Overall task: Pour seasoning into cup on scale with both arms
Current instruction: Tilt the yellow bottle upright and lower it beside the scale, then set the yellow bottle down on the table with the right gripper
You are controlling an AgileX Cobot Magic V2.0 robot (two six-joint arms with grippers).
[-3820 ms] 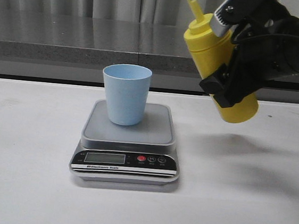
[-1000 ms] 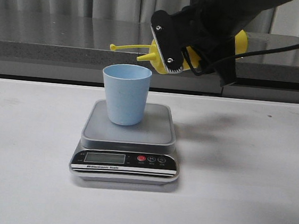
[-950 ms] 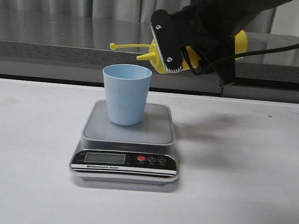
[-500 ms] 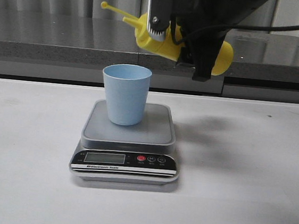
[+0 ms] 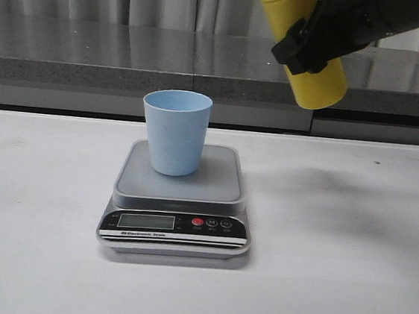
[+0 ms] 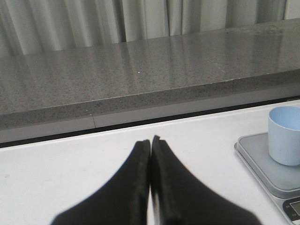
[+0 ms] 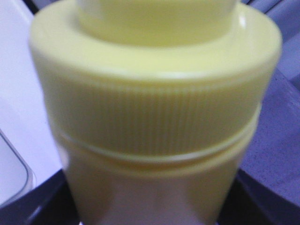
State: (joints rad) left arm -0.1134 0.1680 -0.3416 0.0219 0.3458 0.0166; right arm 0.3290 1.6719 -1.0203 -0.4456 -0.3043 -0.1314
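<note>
The left gripper point(image 6: 150, 154) sits high over the white table point(image 5: 345, 291), well to the left of the scale, its jaws pressed together on nothing. On the scale point(image 5: 179, 199), towards its far side, stands the cup point(image 5: 174, 132), upright and open. Up and to the right of the cup, the right gripper point(image 5: 319, 41) pinches the bottle point(image 5: 311, 48) round its body. The bottle hangs high, well clear of the cup, bottom end down and leaning to the left; its nozzle runs out of the top of the front view, so which way it points cannot be told.

As I judge it, the bottle is not placed to pour. Pouring more would mean bringing the nozzle over the cup's mouth and tipping; otherwise the bottle goes down on the table.

The count: one cup, one scale, one bottle, two grippers.
</note>
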